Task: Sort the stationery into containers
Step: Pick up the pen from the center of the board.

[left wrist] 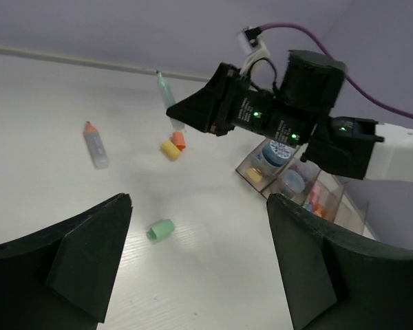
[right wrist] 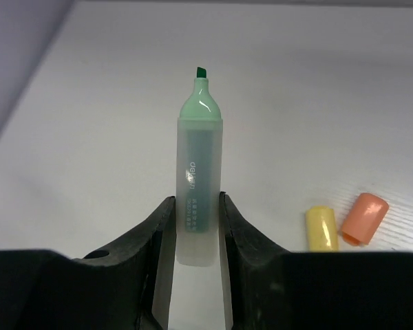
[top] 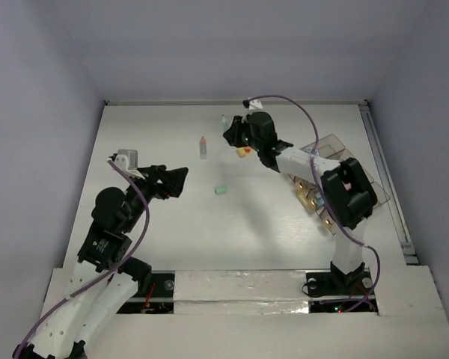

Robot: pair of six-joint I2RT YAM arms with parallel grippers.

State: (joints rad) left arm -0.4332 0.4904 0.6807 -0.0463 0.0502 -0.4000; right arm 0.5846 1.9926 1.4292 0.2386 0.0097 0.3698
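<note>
My right gripper (right wrist: pixel 193 201) is shut on a green highlighter pen (right wrist: pixel 198 165), uncapped, tip pointing away, held above the table's far middle (top: pixel 230 133). The pen also shows in the left wrist view (left wrist: pixel 166 93). A yellow cap (right wrist: pixel 321 228) and an orange one (right wrist: pixel 363 218) lie together just right of it (top: pixel 243 152). A green cap (top: pixel 220 190) lies mid-table. An orange-tipped pen (top: pixel 203 146) lies to the left. The smoky organiser tray (top: pixel 377 188) stands at the right, with tubs and small items inside (left wrist: pixel 289 180). My left gripper (top: pixel 181 179) is open and empty above the green cap (left wrist: pixel 160 229).
A grey-white fitting (top: pixel 127 158) sits on my left arm's wrist. The table's raised back edge (top: pixel 232 102) and a rail along its right side (top: pixel 385 172) bound the space.
</note>
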